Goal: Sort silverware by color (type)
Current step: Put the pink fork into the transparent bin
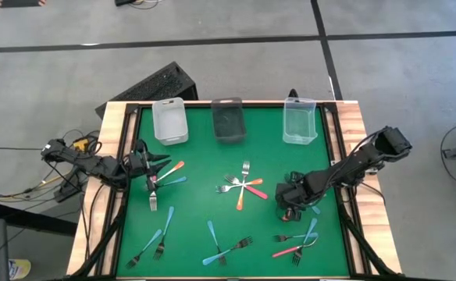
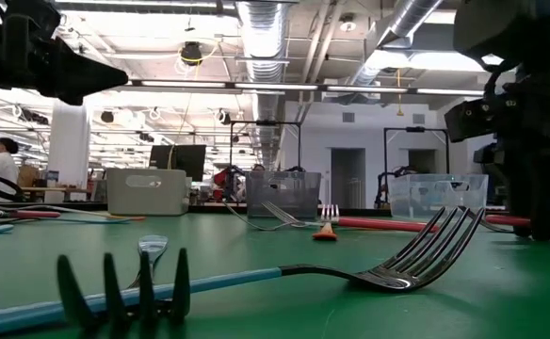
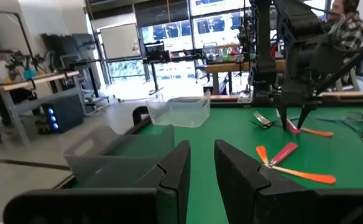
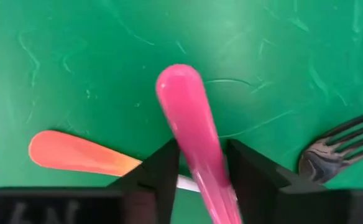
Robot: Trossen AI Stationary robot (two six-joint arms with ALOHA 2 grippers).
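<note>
The pink-handled fork [image 4: 194,134] lies between the closing fingers of the right gripper [image 1: 289,200], which reaches in low over the green mat [image 1: 204,195], just right of the crossed cluster of forks [image 1: 244,187]. An orange handle [image 4: 76,154] lies beneath it and dark tines [image 4: 343,146] lie beside. The left gripper [image 1: 154,166] hovers at the mat's left edge near the frosted bin [image 1: 170,121], its fingers parted and empty.

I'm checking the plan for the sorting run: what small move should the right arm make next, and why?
Probably finish closing the fingers on the pink handle, then lift straight up. The right gripper is still closing on a pink fork handle low over the green mat, with an orange handle and other tines close by; the bins stand at the far edge.
</note>
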